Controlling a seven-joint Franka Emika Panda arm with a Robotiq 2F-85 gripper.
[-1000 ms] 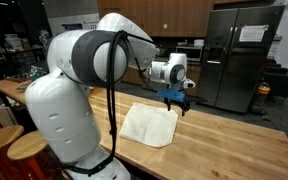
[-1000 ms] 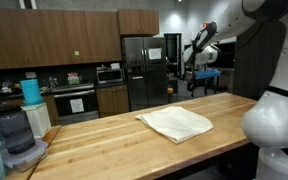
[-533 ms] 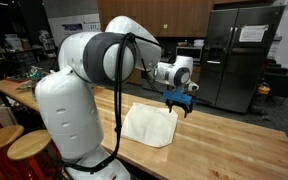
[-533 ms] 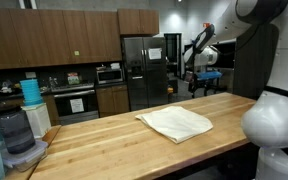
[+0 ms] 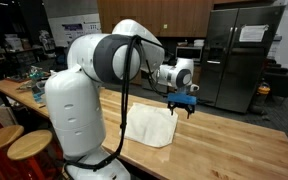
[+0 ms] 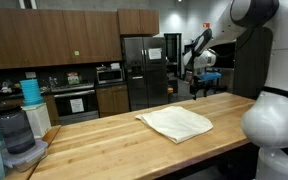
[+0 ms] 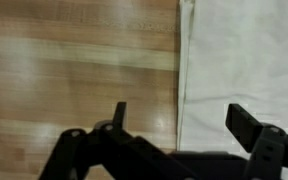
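Gripper (image 7: pixel 179 112): jaws spread wide with nothing between them; one finger is over bare wood, the other over fabric.
Cloth (image 7: pixel 244 60): white, folded and lying flat under the gripper, its edge running between the fingers.
Gap: in both exterior views the gripper seems to hover clear of the cloth, though the height is hard to judge.
Table (image 5: pixel 224 150): light wooden top, with the cloth near its middle.
Refrigerator (image 6: pixel 139 70): dark, at the far wall, well apart from the table.
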